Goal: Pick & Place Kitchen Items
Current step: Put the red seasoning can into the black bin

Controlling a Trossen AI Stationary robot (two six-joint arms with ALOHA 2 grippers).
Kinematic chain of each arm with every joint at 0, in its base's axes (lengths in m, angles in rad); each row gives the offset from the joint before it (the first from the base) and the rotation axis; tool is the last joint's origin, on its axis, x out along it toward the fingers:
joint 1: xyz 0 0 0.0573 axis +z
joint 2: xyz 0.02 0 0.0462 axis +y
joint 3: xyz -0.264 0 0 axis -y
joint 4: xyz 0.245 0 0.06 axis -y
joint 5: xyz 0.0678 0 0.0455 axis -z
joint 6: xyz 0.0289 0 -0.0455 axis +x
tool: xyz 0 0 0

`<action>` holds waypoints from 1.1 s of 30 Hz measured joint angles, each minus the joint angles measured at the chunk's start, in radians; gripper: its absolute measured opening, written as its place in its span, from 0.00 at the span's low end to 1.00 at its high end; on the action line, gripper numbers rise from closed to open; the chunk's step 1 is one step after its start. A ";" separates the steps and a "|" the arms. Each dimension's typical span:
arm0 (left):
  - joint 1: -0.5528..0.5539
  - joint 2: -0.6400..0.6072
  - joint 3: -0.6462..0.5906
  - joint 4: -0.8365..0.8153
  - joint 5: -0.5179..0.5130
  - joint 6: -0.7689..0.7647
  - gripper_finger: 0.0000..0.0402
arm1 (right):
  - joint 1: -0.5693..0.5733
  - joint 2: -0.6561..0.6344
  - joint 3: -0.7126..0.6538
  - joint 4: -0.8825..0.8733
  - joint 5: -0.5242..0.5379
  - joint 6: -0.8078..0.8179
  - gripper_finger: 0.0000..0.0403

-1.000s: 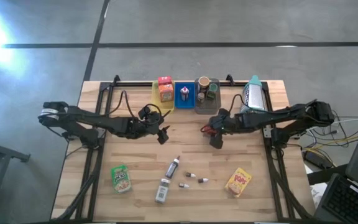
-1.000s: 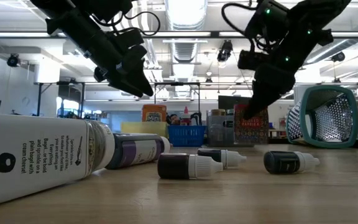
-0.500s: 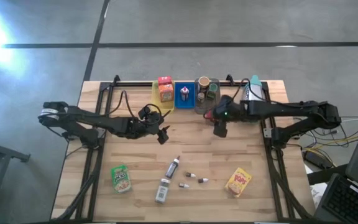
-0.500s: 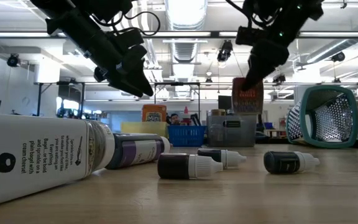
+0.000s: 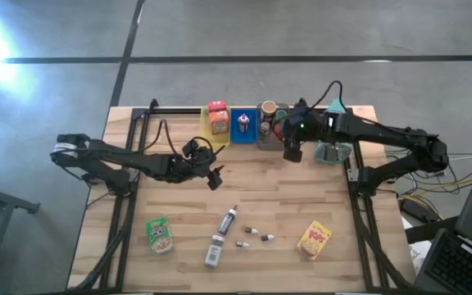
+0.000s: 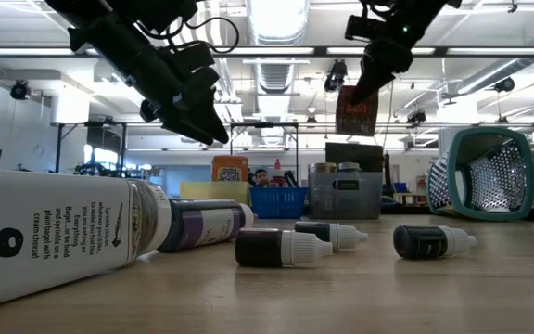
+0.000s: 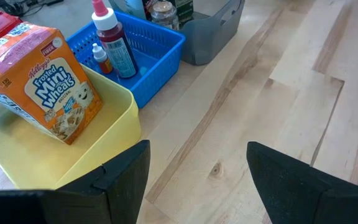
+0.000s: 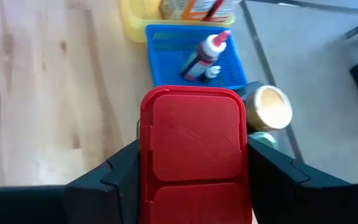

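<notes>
Above table, right end effector (image 8: pixel 194 180) clamps red box (image 8: pixel 194 146)

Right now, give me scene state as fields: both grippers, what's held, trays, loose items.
right gripper: shut on red box, held in the air by the grey tray
left gripper: open, empty, above bare table in front of the yellow tray
yellow tray: holds orange cereal box
blue tray: red-capped bottle upright
loose on table: green pouch, yellow pouch, dark bottle, three vials
</notes>
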 joint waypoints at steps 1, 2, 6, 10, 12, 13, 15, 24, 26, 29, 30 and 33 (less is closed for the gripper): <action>0.000 0.000 0.000 0.000 0.000 0.000 0.68 | -0.011 0.000 0.008 -0.005 0.000 -0.010 0.52; 0.000 0.000 0.000 0.000 0.000 0.000 0.68 | -0.023 0.000 0.013 -0.007 -0.001 -0.022 0.52; 0.000 0.000 0.000 0.000 0.000 0.000 0.68 | -0.070 0.001 0.025 -0.004 -0.030 -0.054 0.55; 0.000 0.000 0.000 0.000 0.000 0.000 0.68 | -0.120 0.001 0.018 0.004 -0.049 -0.061 0.55; 0.000 0.000 0.000 0.000 0.000 0.000 0.68 | -0.145 0.001 0.007 0.003 -0.051 -0.065 0.53; 0.000 0.000 0.000 0.000 0.000 0.000 0.68 | -0.154 0.001 0.001 0.005 -0.050 -0.068 0.53; 0.000 0.000 0.000 0.000 0.000 0.000 0.68 | -0.171 0.002 -0.014 0.014 -0.053 -0.069 0.52; 0.000 0.000 0.000 0.000 0.000 0.000 0.68 | -0.209 0.013 -0.079 0.171 -0.151 -0.075 0.55; 0.000 0.000 0.000 0.000 0.000 0.000 0.68 | -0.211 0.029 -0.086 0.191 -0.153 -0.082 0.54; 0.000 0.000 0.000 0.000 0.000 0.000 0.68 | -0.219 0.066 -0.088 0.194 -0.153 -0.090 0.52; 0.000 0.000 0.000 0.000 0.000 0.000 0.68 | -0.222 0.079 -0.088 0.194 -0.153 -0.092 0.52; 0.000 0.000 0.000 0.000 0.000 0.000 0.68 | -0.234 0.121 -0.088 0.209 -0.153 -0.102 0.54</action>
